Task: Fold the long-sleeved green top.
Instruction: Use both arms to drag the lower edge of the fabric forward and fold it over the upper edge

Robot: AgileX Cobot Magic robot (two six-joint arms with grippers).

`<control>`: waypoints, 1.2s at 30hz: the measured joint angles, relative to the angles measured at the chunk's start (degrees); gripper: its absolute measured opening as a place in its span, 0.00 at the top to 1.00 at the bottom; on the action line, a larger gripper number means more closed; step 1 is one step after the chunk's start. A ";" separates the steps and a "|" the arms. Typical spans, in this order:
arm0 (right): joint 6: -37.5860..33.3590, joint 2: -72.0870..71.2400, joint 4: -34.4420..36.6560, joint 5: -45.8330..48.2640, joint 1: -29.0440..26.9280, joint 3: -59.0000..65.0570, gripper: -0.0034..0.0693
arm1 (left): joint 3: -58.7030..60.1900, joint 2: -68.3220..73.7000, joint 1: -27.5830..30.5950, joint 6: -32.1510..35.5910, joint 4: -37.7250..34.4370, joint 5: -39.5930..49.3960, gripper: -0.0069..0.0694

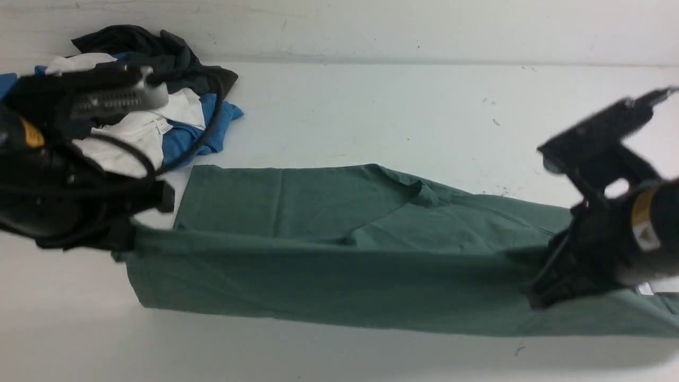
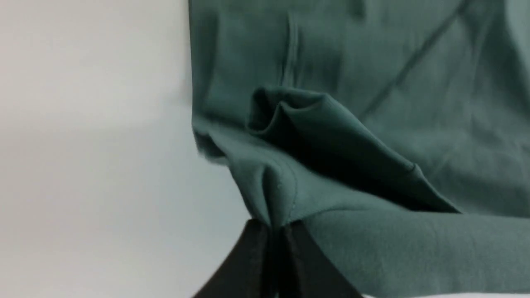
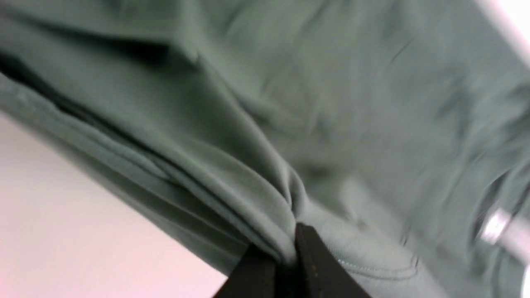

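Note:
The green long-sleeved top (image 1: 329, 254) lies stretched across the white table in the front view, its near edge lifted into a long fold. My left gripper (image 1: 124, 241) is shut on the fabric at the top's left end; in the left wrist view its black fingers (image 2: 265, 256) pinch a bunched hem of the top (image 2: 285, 194). My right gripper (image 1: 546, 294) is shut on the cloth at the right end; in the right wrist view its fingers (image 3: 314, 260) clamp gathered folds of the top (image 3: 256, 186). The chest logo and neck are not visible.
A pile of dark grey, white and blue garments (image 1: 175, 111) sits at the back left of the table (image 1: 403, 116), partly behind my left arm. Bare white surface lies behind the top and along the near edge.

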 joint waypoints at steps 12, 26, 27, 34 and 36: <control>-20.67 26.79 14.21 -3.82 -15.15 -30.07 0.93 | -25.57 28.24 10.67 4.77 -3.79 0.00 0.89; -17.76 53.19 8.63 -11.59 -15.61 -49.78 0.92 | -49.65 54.48 14.00 4.69 -3.61 0.00 0.89; -17.76 53.34 8.63 -11.59 -15.61 -49.84 0.92 | -49.86 54.48 14.00 4.58 -3.49 0.00 0.89; -13.90 57.19 7.68 -19.47 -15.62 -50.21 0.83 | -52.17 57.08 14.19 2.41 -1.20 -2.51 0.89; -13.63 58.10 7.59 -20.86 -15.67 -50.21 0.78 | -52.21 57.48 14.19 2.19 -0.99 -3.36 0.88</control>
